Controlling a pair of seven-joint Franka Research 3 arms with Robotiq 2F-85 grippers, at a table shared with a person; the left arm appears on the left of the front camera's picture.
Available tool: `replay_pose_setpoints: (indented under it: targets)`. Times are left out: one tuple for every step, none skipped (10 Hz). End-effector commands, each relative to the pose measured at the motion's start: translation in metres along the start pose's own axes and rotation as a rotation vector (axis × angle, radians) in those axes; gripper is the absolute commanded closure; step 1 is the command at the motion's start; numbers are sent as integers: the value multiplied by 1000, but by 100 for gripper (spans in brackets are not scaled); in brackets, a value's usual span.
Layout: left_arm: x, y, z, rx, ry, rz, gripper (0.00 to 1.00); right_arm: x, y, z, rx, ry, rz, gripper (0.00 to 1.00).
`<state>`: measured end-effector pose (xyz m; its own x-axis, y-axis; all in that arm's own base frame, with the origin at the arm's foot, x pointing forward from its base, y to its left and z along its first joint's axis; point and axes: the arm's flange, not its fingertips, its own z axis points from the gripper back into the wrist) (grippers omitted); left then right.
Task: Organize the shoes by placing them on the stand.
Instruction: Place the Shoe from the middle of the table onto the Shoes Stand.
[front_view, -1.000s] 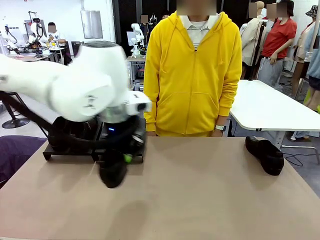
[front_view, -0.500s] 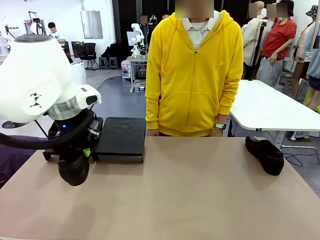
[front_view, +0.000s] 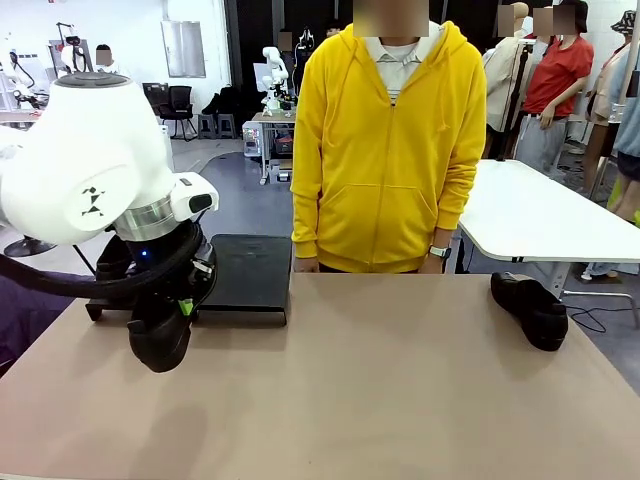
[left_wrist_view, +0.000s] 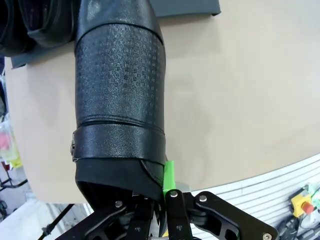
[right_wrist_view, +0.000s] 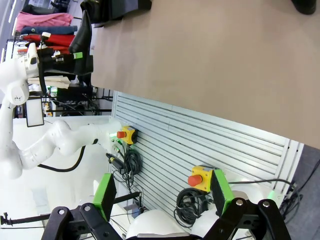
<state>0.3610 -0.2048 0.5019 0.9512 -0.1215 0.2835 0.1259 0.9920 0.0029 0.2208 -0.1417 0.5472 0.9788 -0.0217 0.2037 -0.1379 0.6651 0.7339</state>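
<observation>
Shoe (left_wrist_view: 120, 90) in the left claw (left_wrist_view: 162, 192) is what the next move turns on. The claw is clamped tight on the heel rim. The shoe's long axis runs straight out from the fingers, toe leading toward the stand (front_view: 245, 270). From the front, the stand sits just beyond the held shoe and a little to my right, its right panel bare. The left panel is mostly behind my arm. In the left wrist view I make out dark shapes there that I take for more shoes (left_wrist_view: 30, 25), cut off by the frame. I cannot tell whether the toe clears the stand's front edge. The right claw (right_wrist_view: 162, 192) stands wide open, holding nothing, back off the surface (front_view: 400, 380). Another shoe (front_view: 530, 310) lies at the surface's far right, nearer that arm.
</observation>
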Motion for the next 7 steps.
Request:
replay_pose_setpoints:
  targets:
    - [26,9,5,-3,-87,-18,100,1,2,2,18,-8,16,0]
    - [58,16,7,-29,-151,-79,100,1,2,2,18,-8,16,0]
    - [100,21,2,-42,-170,-104,100,1,2,2,18,-8,16,0]
    - [134,24,-9,-27,-196,-77,100,1,2,2,18,-8,16,0]
    - [163,23,-25,28,-184,-63,100,1,2,2,18,-8,16,0]
    - [186,19,-45,78,-168,-42,100,1,2,2,18,-8,16,0]
    - [204,13,-66,88,-130,-9,100,1,2,2,18,-8,16,0]
